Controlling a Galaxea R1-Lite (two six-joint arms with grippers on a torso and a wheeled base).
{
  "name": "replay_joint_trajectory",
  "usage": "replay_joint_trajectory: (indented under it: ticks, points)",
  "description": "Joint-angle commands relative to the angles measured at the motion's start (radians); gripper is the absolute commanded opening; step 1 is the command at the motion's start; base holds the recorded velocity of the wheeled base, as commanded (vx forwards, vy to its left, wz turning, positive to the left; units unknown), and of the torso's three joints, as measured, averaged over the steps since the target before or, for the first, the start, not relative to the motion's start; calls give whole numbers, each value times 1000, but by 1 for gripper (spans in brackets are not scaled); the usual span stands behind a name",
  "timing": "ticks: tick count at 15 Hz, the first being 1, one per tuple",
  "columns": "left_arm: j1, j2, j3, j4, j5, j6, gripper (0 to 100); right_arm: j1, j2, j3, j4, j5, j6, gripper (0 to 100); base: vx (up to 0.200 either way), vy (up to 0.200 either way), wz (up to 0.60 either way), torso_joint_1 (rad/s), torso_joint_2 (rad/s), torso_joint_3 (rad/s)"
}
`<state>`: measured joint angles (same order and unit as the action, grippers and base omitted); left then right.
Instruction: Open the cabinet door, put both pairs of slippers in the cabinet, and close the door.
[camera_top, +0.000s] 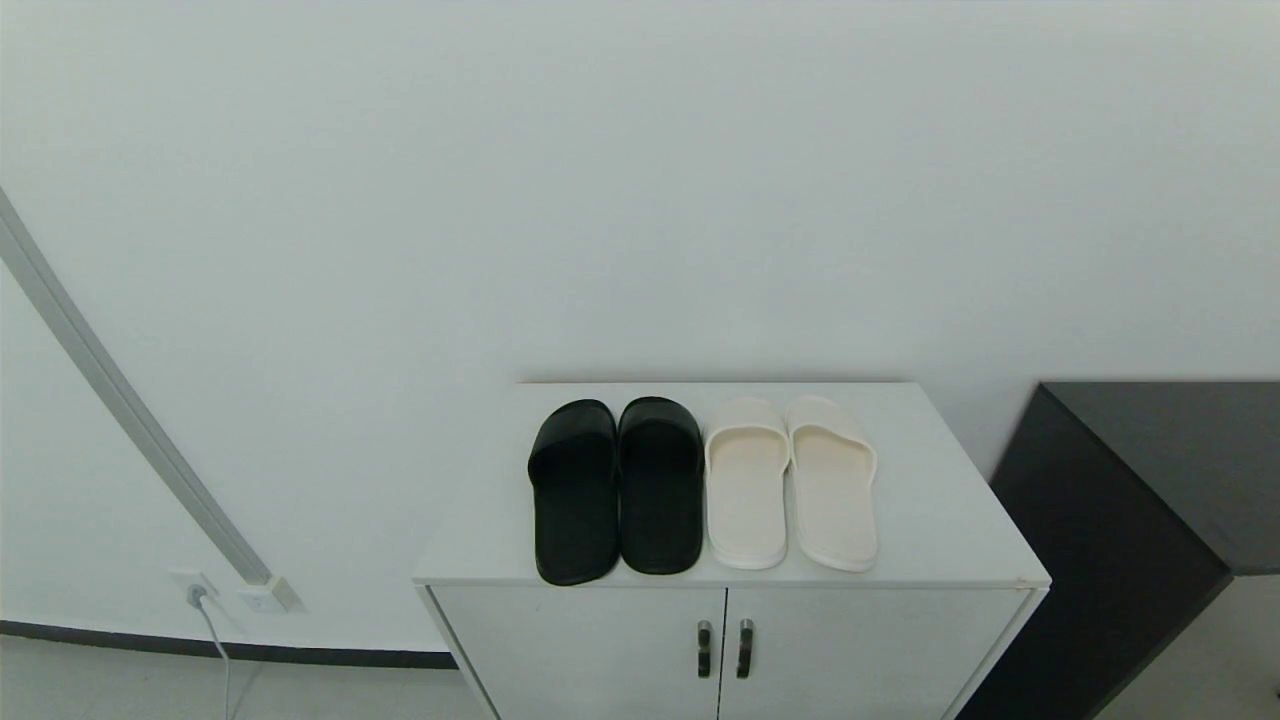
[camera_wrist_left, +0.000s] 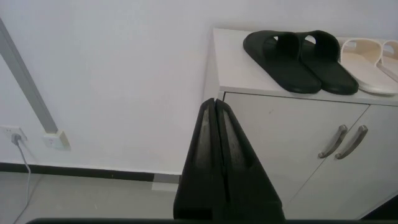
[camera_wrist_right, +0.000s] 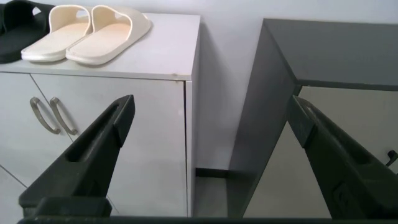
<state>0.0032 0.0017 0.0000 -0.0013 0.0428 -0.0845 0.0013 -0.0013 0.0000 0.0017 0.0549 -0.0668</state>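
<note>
Cabinet top (camera_top: 950, 520): blk slippers (camera_top: 615, 490) beside wht slippers (camera_top: 790, 485), doors (camera_top: 580, 650) shut.

The head view's bottom edge is cutting off the white cabinet (camera_top: 930, 520), so only the tops of its two doors (camera_top: 580, 650) are showing, and the shut doors are hiding the inside. The dark cabinet (camera_top: 1120, 520) beside it is running off the right edge. A thin cable (camera_top: 222, 660) from the wall socket (camera_top: 197, 590) is dropping out of the picture. In the left wrist view the edge is cutting the white slippers (camera_wrist_left: 373, 68) and the back of the left gripper (camera_wrist_left: 216, 102). In the right wrist view only a bit of a black slipper (camera_wrist_right: 15, 25) is peeking in, and the fingers of the right gripper (camera_wrist_right: 210, 106) are running off the edge.
</note>
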Motion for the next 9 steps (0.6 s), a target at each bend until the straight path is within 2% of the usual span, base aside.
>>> replay_joint_trajectory:
  ticks: [1,7,8,9]
  points:
    - [0,0,0,0,0,-1,0,0,1,0,-3,3,-16,100,0,0,0,0,0,0]
    - [0,0,0,1,-3,0,0,-3,4,0,-3,10,-21,100,0,0,0,0,0,0]
    - [0,0,0,1,-4,0,0,-3,15,-61,-28,-3,-4,100,0,0,0,0,0,0]
    - [0,0,0,1,-6,2,0,-1,93,-291,1,-1,101,100,0,0,0,0,0,0]
